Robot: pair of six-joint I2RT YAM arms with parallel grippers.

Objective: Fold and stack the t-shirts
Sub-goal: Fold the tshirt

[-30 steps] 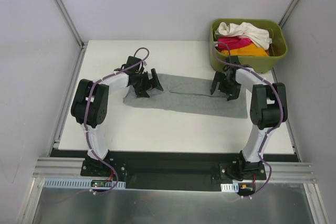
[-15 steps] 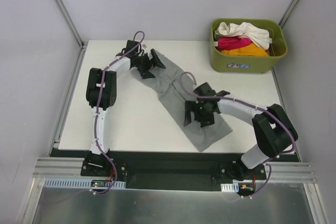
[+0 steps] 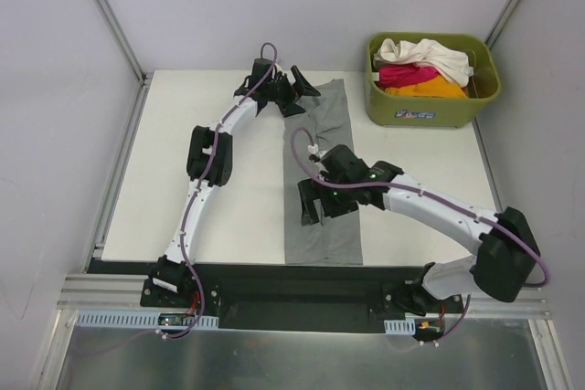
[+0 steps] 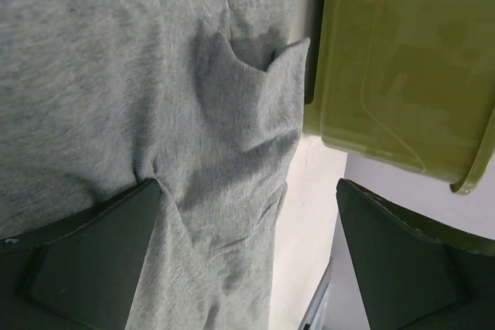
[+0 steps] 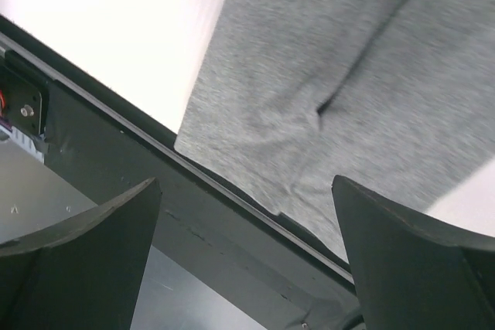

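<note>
Because the grey t-shirt [image 3: 329, 134] lies lengthwise with its hem at the near edge of the counter [image 3: 155, 134], a tug could drag it off. The right jaws hover apart above it. The left jaws gape over its far end, just beside the bin [image 3: 430, 114], where cloth may snag.

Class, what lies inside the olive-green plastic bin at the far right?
In the olive-green plastic bin: a crumpled cream-white cloth t-shirt on top, magenta-pink cloth and orange cloth beneath. Whatever lies under them, and the floor, is covered.
</note>
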